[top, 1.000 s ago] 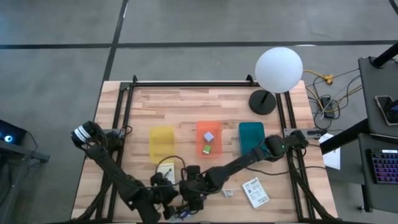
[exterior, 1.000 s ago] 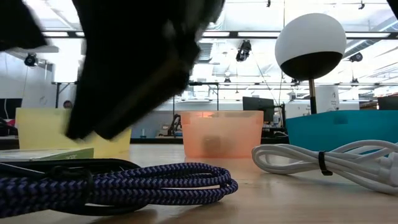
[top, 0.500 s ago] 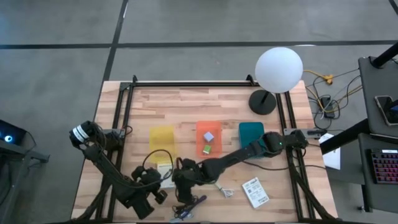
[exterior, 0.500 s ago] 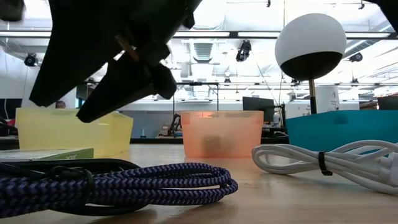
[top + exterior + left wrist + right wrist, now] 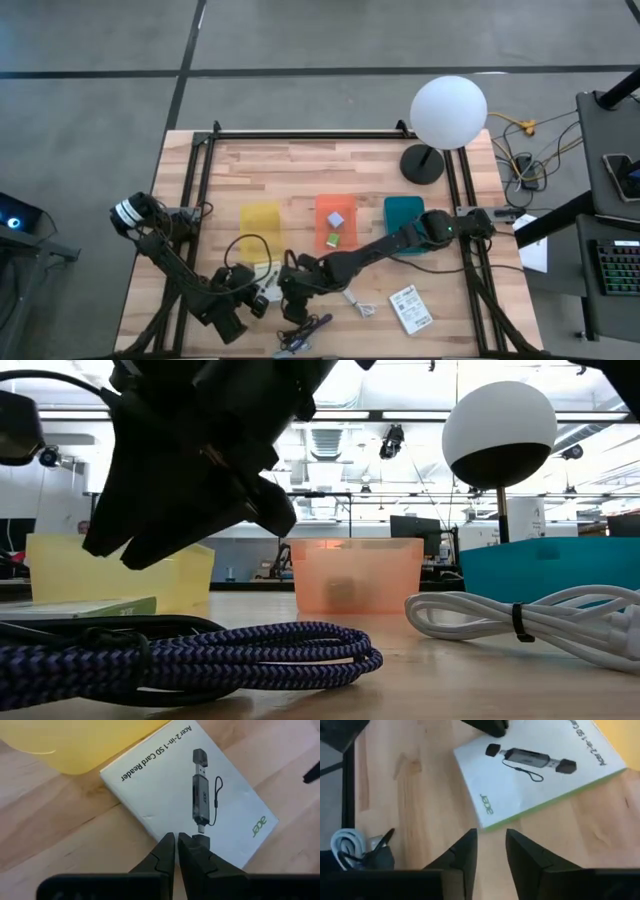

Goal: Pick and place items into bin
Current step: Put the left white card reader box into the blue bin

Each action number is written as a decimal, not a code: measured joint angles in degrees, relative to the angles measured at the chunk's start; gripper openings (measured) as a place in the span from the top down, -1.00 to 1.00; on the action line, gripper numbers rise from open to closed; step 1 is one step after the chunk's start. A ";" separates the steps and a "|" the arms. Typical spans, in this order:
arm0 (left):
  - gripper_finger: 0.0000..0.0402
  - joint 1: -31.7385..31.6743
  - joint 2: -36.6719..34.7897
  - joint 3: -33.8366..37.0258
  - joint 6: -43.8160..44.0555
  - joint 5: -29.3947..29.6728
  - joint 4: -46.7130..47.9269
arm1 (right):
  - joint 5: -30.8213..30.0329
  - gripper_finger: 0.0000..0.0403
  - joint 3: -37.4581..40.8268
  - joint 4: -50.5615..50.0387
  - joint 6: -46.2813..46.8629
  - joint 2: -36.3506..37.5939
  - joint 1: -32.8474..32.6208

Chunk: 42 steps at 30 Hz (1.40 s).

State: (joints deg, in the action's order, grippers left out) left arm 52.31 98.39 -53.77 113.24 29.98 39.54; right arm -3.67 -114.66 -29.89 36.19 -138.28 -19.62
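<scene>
Left gripper point(image 5: 176, 851): fingers pressed together with nothing between them, tips over the near edge of the SD card reader packet point(image 5: 192, 800); in the high view it sits at the table's front left, beside the packet.
Right gripper point(image 5: 489, 851): fingers slightly parted, nothing held, poised above bare wood just off the packet's green-edged corner.
SD card reader packet: lies flat on the wooden table point(image 5: 300, 180), one corner touching the yellow bin point(image 5: 260, 229).
Second white packet point(image 5: 410, 309): flat at the front right, well apart from both grippers.
Orange bin point(image 5: 337, 224): holds a lavender cube point(image 5: 337, 218) and a green cube point(image 5: 332, 240).
Teal bin point(image 5: 404, 216): contents not visible.
Dark braided cable point(image 5: 190, 655): coiled at the table's front edge.
White cable point(image 5: 520, 615): coiled near the front, right of the dark one in the low view.
Globe lamp point(image 5: 448, 112): back right corner.
</scene>
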 joint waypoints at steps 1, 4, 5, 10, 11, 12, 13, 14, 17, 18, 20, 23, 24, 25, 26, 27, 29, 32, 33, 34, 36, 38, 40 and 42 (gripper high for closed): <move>0.96 -0.02 0.00 -0.14 -0.35 -0.25 0.08 | -0.49 0.58 0.26 0.11 0.12 0.00 0.02; 0.96 0.27 0.02 -1.43 -0.74 -0.73 1.11 | -2.26 0.59 0.64 0.10 0.28 -0.09 0.22; 0.96 0.80 0.00 -2.46 -1.05 -0.15 1.49 | -2.57 0.59 0.71 0.24 0.28 -0.09 0.24; 0.96 2.93 -0.08 -7.40 -0.54 3.32 6.28 | -2.49 0.56 1.30 3.52 0.28 -0.36 0.35; 0.96 3.28 0.28 -7.61 0.45 3.22 7.21 | -2.43 0.56 1.30 4.42 0.29 -0.54 0.39; 0.96 3.59 0.67 -7.71 1.93 2.84 8.22 | -2.38 0.56 1.31 4.81 0.28 -0.72 0.44; 0.96 3.84 0.97 -7.71 4.11 1.35 9.39 | -2.36 0.56 1.32 5.54 0.28 -1.13 0.50; 0.96 4.06 1.40 -7.71 6.47 -0.77 11.21 | -2.33 0.57 1.32 6.56 0.28 -1.35 0.55; 0.96 4.40 3.92 -7.36 11.10 -4.11 16.18 | -2.31 0.59 1.32 6.90 0.08 -1.75 0.59; 0.96 4.37 4.38 -7.09 11.13 -4.57 16.12 | -2.31 0.59 1.32 6.88 -0.10 -1.86 0.55; 0.96 4.26 4.49 -6.75 11.12 -4.29 14.54 | -2.31 0.59 1.30 6.97 -0.59 -2.07 0.48; 0.96 4.32 5.70 -5.44 11.30 -3.79 10.92 | -2.31 0.59 1.27 8.19 -1.90 -2.57 0.46; 0.96 4.37 5.79 -4.91 11.36 -3.56 9.56 | -2.33 0.59 1.27 8.70 -2.28 -2.91 0.47; 0.96 4.37 5.89 -4.63 11.35 -3.23 8.91 | -2.33 0.59 1.29 9.40 -2.57 -3.10 0.48; 0.96 4.38 6.06 -4.37 11.38 -2.79 8.36 | -2.31 0.59 1.33 9.43 -2.71 -3.29 0.50; 0.96 4.40 6.14 -4.21 11.38 -2.42 8.23 | -2.33 0.58 1.41 9.30 -2.75 -3.58 0.50; 0.96 4.16 6.19 -4.15 11.36 -1.92 8.04 | -2.37 0.58 1.38 9.66 -2.78 -3.96 0.50; 0.96 3.91 6.16 -3.98 10.96 0.91 7.40 | -2.25 0.58 1.96 9.77 -2.56 -3.93 0.50; 0.96 3.64 6.16 -3.91 10.94 2.08 7.04 | -2.22 0.58 2.22 9.73 -2.51 -3.88 0.50; 0.96 3.30 6.16 -3.89 10.96 3.40 6.82 | -2.04 0.58 2.34 9.32 -2.51 -3.85 0.49; 0.96 2.78 6.06 -3.76 10.93 6.05 6.92 | -1.16 0.58 2.51 9.01 -2.54 -3.78 0.24; 0.96 2.18 5.65 -3.79 10.92 7.79 5.92 | 0.79 0.58 2.90 9.13 -2.43 -3.69 -0.09; 0.96 1.61 5.28 -3.96 10.66 9.47 5.43 | 2.05 0.58 3.54 9.48 -2.28 -3.61 -0.59; 0.96 1.42 4.81 -4.24 9.56 10.65 4.78 | 2.30 0.58 3.99 9.59 -2.33 -3.57 -1.11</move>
State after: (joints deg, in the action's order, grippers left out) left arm 53.73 103.20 -58.00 122.80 40.62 44.31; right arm -1.37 -110.67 -20.29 33.87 -141.85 -20.72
